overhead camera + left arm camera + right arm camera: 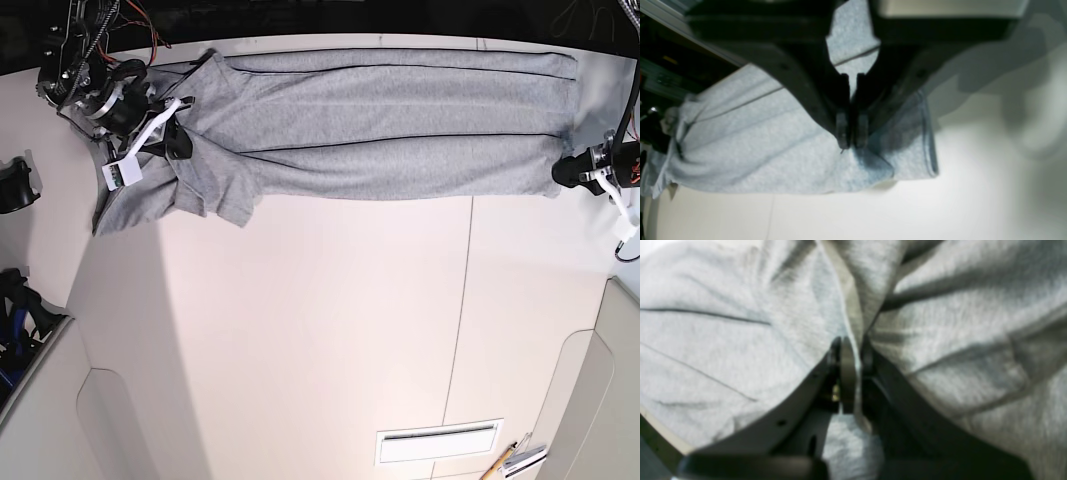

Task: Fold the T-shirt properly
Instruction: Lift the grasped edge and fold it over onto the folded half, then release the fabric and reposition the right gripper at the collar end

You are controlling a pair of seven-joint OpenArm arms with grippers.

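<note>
So the T-shirt (390, 120) is stretched out long along the far edge of the counter (330, 330), already narrowed into a band. We've got 2 arms on it, 1 per end. The left end effector (852, 141) is clenched on the hem corner, lifting a little peak of cloth. The right end effector (850, 350) is clamped on a bunched ridge of fabric up by the sleeve end. We figure holding both ends like this keeps the band taut so the next fold lands flat. The sleeve side looks rumpled though, which could mess up the crease.
</note>
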